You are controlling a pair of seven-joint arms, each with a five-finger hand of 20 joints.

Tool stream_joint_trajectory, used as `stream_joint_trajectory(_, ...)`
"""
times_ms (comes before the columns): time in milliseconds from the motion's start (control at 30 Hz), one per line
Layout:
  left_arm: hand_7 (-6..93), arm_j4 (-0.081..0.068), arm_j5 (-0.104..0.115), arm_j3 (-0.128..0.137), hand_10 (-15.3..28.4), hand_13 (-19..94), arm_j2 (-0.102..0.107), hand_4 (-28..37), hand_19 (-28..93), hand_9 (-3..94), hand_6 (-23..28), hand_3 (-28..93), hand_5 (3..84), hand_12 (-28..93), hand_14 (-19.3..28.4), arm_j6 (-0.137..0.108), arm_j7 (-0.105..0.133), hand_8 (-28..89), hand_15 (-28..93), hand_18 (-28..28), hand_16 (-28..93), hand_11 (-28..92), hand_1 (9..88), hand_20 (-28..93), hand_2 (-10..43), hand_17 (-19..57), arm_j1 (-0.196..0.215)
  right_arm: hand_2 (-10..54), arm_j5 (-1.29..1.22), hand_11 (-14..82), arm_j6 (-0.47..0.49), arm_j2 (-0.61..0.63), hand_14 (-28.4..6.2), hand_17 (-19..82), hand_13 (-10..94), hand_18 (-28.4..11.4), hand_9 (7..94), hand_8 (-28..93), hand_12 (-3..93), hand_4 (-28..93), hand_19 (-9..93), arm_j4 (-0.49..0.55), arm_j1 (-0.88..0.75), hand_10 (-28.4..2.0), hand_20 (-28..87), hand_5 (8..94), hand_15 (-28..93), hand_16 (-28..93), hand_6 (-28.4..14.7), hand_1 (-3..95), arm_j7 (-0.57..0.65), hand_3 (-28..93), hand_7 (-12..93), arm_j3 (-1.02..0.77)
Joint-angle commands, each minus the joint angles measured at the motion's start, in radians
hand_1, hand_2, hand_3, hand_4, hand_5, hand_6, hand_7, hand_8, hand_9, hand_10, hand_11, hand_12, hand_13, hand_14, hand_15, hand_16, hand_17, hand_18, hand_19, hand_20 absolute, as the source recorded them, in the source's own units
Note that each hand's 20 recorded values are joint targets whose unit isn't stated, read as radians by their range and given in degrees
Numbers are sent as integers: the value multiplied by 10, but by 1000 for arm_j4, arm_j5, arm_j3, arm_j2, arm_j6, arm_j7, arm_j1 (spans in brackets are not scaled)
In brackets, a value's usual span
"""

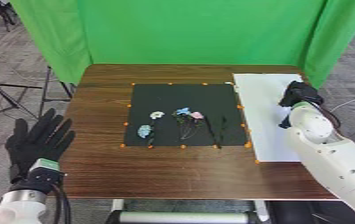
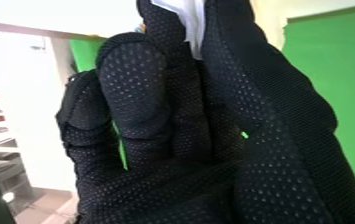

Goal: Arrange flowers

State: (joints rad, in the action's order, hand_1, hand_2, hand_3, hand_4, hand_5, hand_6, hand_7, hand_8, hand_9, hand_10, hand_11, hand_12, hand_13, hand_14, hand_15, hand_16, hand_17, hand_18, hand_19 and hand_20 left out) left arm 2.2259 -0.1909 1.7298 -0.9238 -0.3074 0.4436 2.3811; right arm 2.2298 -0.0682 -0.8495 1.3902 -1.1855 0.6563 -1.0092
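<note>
Honestly, I read this as the early sorting stage: the flowers are laid out on the black mat (image 1: 169, 95), and nothing stands arranged there. I can see the white flower (image 1: 157, 115) and, just below it in the head view, the pale blue flower (image 1: 144, 131); near the middle, the blue blooms (image 1: 183, 111) sit beside the pink bloom (image 1: 196, 115), with thin stems trailing down. My right hand (image 1: 302, 93) is over at the far right part of the worktop (image 1: 165, 175), by the edge of the white sheet (image 1: 267, 140), well apart from the flowers; it is clamped on something, though I cannot tell what. My left hand (image 1: 38, 142) waits beside the near left edge, fingers straight and spread, holding nothing. Next, I'd judge, I need to let go of what the right hand holds, then bring it across and take one stem gently below its bloom, since neighbouring stems could snag.
</note>
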Motion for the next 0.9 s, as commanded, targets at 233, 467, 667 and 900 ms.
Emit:
stream_joint_trajectory(233, 160, 2, -5, 21, 126, 194, -10, -283, 227, 282, 64, 712, 333, 102, 134, -2, -18, -101, 312, 119, -65, 192, 232, 82, 74, -58, 11, -55, 52, 49, -87, 44, -74, 377, 759, -216, 835, -13, 258, -283, 843, 280, -38, -72, 394, 760, 621, 276, 22, 610, -146, 623, 250, 95)
stream_joint_trajectory(467, 161, -2, -11, 19, 127, 194, -10, -283, 228, 281, 65, 713, 334, 102, 133, -1, -29, -102, 312, 119, -65, 191, 231, 81, 75, -59, -1, -53, 60, 50, -46, 43, -74, 377, 758, -216, 831, -13, 255, -283, 843, 311, -3, -71, 392, 758, 619, 278, 20, 608, -205, 626, 249, 196)
stream_joint_trajectory(667, 162, -1, -5, 20, 126, 193, -9, -283, 227, 281, 65, 712, 333, 102, 133, -3, -18, -102, 314, 119, -65, 192, 231, 81, 75, -59, 4, -53, 66, 51, -32, 38, -73, 376, 757, -216, 828, -14, 254, -283, 843, 306, 10, -71, 391, 758, 617, 279, 19, 606, -220, 628, 248, 234)
stream_joint_trajectory(900, 161, 4, -8, 32, 126, 192, -18, -283, 231, 280, 66, 704, 335, 102, 134, -12, -40, -102, 312, 119, -66, 192, 233, 81, 86, -59, 13, -54, 91, 53, -35, 36, -74, 377, 758, -218, 827, -15, 251, -283, 844, 304, 14, -72, 390, 756, 616, 279, 20, 601, -225, 637, 249, 271)
